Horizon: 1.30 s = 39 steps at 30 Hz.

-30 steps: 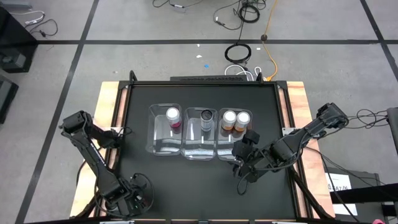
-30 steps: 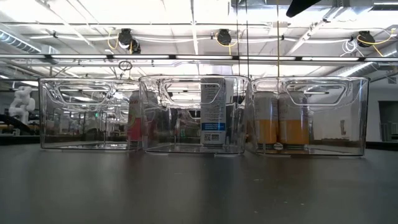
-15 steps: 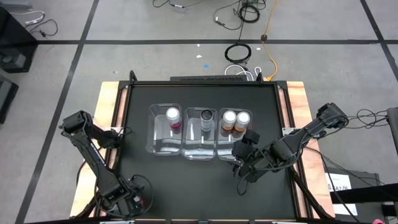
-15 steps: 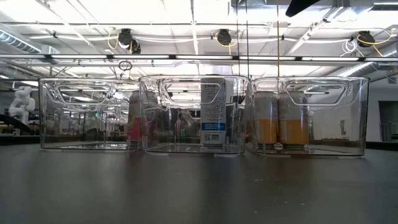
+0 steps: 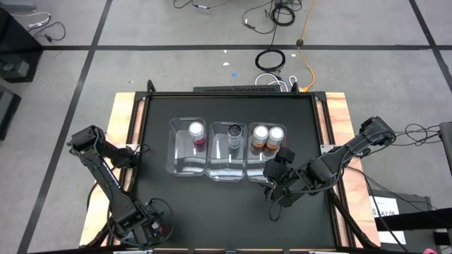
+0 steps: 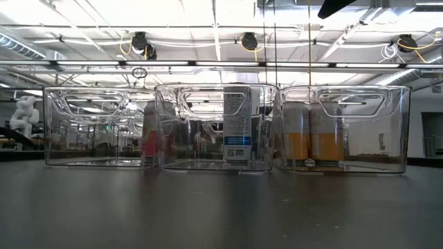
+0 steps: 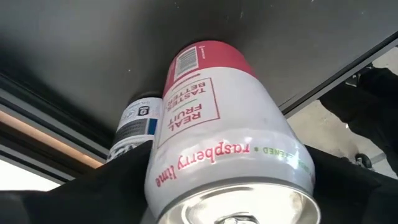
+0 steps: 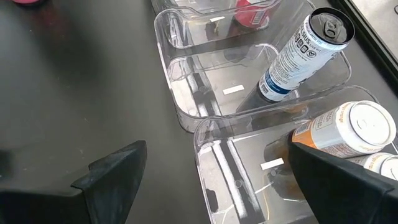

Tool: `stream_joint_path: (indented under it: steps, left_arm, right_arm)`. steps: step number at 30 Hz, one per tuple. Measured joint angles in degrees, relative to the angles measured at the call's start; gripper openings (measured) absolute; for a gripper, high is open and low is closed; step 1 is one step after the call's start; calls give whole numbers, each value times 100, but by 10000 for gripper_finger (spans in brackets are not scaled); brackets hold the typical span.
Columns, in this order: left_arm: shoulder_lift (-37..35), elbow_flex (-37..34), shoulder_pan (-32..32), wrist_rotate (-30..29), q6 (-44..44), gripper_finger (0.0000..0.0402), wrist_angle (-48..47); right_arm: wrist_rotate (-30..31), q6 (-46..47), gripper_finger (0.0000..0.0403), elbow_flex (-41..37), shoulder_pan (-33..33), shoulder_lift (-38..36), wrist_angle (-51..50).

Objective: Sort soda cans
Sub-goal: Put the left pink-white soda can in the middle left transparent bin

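Note:
In the left wrist view a pink-red and white soda can [image 7: 217,118] fills the space between my left gripper's [image 7: 227,186] fingers, silvery top toward the camera. A dark grey-silver can [image 7: 134,124] lies beside it by the table's edge. My left gripper [image 5: 150,224] sits at the near left corner. Three clear bins stand in a row: the left holds a pink-red can [image 5: 196,132], the middle a grey can [image 5: 234,134], the right two orange cans [image 5: 268,135]. My right gripper [image 8: 217,186] is open, just near of the middle and right bins [image 5: 275,185]. My left gripper has the pink-red can's side wall near its top end [image 7: 155,174] between its two fingers, one dark finger [image 7: 124,180] on each side. The can lies along the fingers, its top toward the wrist. Whether it rests on the table or is lifted, I cannot tell.
The table's black mat [image 5: 162,113] is bare around the bins. The near halves of the three bins [image 8: 205,106] hold no cans. In the low view the bins [image 6: 221,128] stand side by side across the table's middle. Cables lie on the floor beyond the far edge.

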Motion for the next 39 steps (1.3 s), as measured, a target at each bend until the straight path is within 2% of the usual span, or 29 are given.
stream_joint_path:
  steps: [6, 19, 28, 39]
  left_arm:
    - [-4, 0, 2, 9, -2, 308, -26]
    - [-185, -13, 240, -46, 342, 319, -542]
    - [-1096, -11, 907, -182, 1190, 320, -1519]
    - [-2692, -7, 2224, -708, 2504, 320, -2109]
  right_arm:
    - [0, 0, 384, 0, -1, 0, -2]
    - [-4, 4, 384, 0, -1, 0, -4]
    - [-2, 22, 384, 0, 0, 0, 0]
    - [419, 149, 384, 0, -88, 0, 127]
